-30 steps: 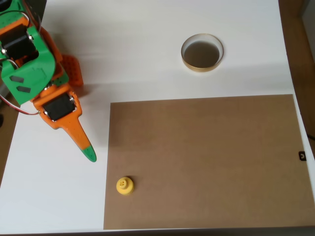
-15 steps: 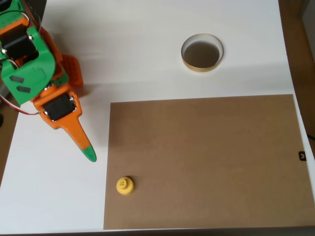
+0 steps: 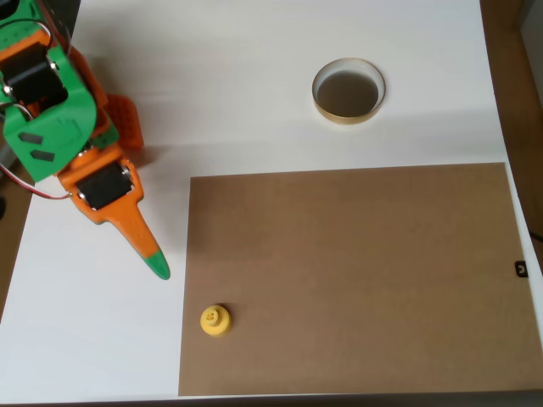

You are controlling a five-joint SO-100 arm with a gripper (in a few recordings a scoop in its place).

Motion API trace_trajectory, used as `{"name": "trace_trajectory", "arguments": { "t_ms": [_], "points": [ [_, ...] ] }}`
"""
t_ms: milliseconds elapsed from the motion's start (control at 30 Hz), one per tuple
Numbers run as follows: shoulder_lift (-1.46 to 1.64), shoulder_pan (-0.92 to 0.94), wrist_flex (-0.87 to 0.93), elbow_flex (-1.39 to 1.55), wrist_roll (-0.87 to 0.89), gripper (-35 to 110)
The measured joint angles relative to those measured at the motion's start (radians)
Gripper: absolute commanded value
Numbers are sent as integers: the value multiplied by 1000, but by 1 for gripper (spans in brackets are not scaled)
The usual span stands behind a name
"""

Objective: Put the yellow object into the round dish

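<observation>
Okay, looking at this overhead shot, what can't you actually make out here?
- Gripper: from above the fingers overlap into one orange point with a green tip, so open or shut cannot be told.
- Arm: cut off by the left and top edges.
- Yellow object: marks on its top too small to read.
- Round dish: dark inside; depth unclear.

White table [image 3: 254,85] bearing a brown board [image 3: 356,280].

Hobby or lab robot bench, plain white table [image 3: 254,85], brown board [image 3: 356,280] laid flat as work mat, orange-and-green printed arm [image 3: 59,127], exposed wires
</observation>
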Motion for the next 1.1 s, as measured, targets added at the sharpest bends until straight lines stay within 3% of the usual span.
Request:
{"name": "trace_trajectory", "arguments": {
  "t_ms": [400, 1100],
  "points": [
    [-523, -48, -129, -241, -12, 29],
    [-1207, -75, -63, -706, -44, 30]
  ]
}}
